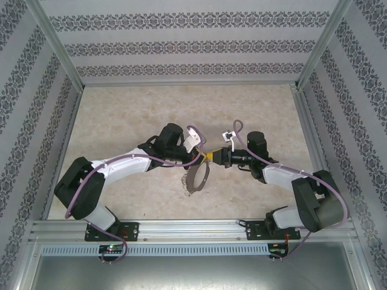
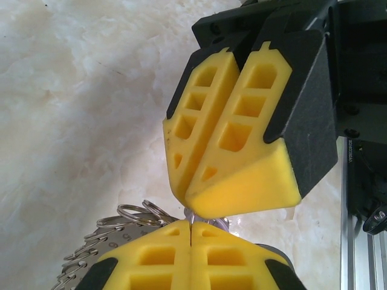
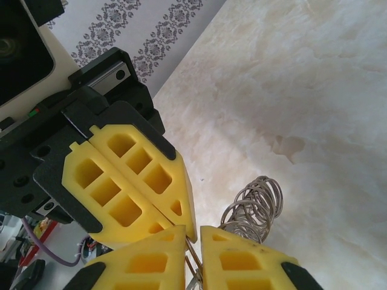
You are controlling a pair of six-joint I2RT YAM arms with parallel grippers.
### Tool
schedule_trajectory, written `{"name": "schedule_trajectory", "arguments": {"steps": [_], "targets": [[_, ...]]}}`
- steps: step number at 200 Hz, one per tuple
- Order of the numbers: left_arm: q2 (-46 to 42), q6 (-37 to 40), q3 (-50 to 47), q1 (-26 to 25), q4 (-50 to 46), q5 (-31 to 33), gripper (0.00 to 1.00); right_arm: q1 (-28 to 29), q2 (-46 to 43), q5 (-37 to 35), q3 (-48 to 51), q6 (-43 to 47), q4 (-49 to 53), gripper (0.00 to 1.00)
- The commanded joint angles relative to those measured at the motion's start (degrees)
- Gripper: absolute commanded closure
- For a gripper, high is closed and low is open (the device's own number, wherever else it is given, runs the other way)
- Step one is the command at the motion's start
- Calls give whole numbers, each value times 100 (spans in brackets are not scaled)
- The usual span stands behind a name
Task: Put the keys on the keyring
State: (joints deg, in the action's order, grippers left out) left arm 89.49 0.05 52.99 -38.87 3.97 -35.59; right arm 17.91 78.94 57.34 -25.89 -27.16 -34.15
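Evidently I was in the middle of the threading step, with both arms brought tip to tip above the middle of the counter. The left jaws were pressed fully together, pads flush. The keyring hung just below the meeting point, so I took it that they were clamped on its hoop. In the left wrist view the small silvery rings fanned out just beside those pads.

The right jaws stood very narrow, with a slim gap between their pads. A thin metal wire ran up through that gap; whether they pinched it or merely straddled it I could not tell. Between the two sets of tips sat a small pale piece, possibly the key's head, too hidden to be sure.

My reading was that the key was being fed onto the hoop and was not yet visibly strung. The next move called for the right jaws to close on the wire and the left jaws to open and let go. The right grip had to be firm so the hoop would not twist, with no squeeze hard enough to flick so small a piece away.
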Motion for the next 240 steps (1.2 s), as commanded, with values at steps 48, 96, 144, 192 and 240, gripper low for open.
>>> {"name": "schedule_trajectory", "arguments": {"steps": [48, 96, 144, 192, 240], "targets": [[-158, 100, 205, 78, 107, -220, 100, 170, 186, 236, -103, -1, -276, 90], [-153, 100, 244, 90, 61, -162, 100, 146, 115, 45, -153, -31, -266, 100], [-414, 65, 208, 423, 205, 225, 82, 21, -138, -208, -594, 392, 638, 100], [-513, 302, 670, 904, -104, 178, 65, 42, -66, -44, -2074, 1754, 2779, 100], [-224, 748, 1560, 1476, -1210, -1124, 57, 20, 236, 142, -3754, 3297, 5174, 100]]}}
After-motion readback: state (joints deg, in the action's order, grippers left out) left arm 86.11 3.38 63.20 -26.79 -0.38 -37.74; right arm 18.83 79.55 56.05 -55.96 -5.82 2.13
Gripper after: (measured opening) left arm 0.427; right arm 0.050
